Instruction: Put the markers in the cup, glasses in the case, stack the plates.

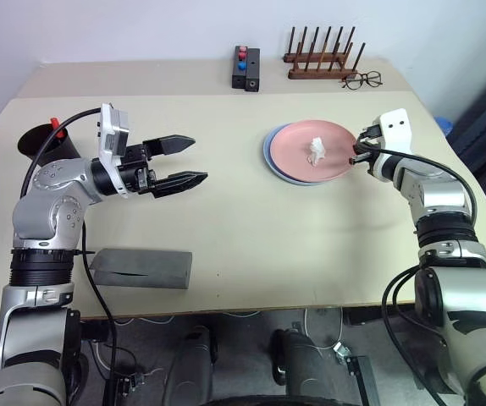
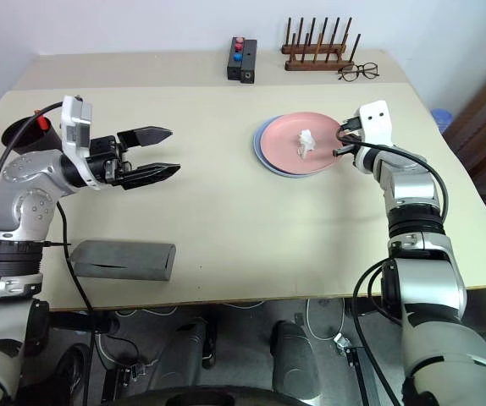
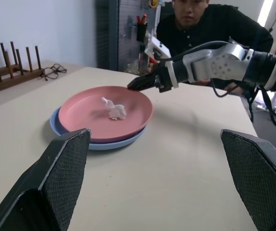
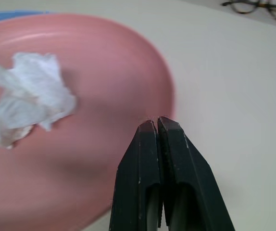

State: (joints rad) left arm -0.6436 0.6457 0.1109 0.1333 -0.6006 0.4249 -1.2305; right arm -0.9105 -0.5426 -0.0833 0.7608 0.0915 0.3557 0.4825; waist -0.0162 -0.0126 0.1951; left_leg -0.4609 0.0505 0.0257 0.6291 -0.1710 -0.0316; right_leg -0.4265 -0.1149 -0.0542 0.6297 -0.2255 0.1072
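A pink plate point(image 1: 314, 150) lies stacked on a light blue plate point(image 1: 270, 159) at centre right, with a crumpled white tissue point(image 1: 316, 150) on it. My right gripper point(image 1: 355, 158) is shut, its tips at the pink plate's right rim with nothing seen between them. Over the table's left half my left gripper point(image 1: 199, 158) hovers open and empty, pointing right. The dark cup point(image 1: 44, 142) stands at the far left behind that arm, and a marker's red cap point(image 1: 54, 123) pokes out of it. The grey case point(image 1: 140, 268) lies closed near the front left edge. The glasses are beside the peg rack.
A black box with red and blue buttons point(image 1: 245, 68), a wooden peg rack point(image 1: 321, 59) and thin wire-framed spectacles point(image 1: 361, 80) sit along the back. A person in a dark top point(image 3: 210, 24) sits beyond the table's right side.
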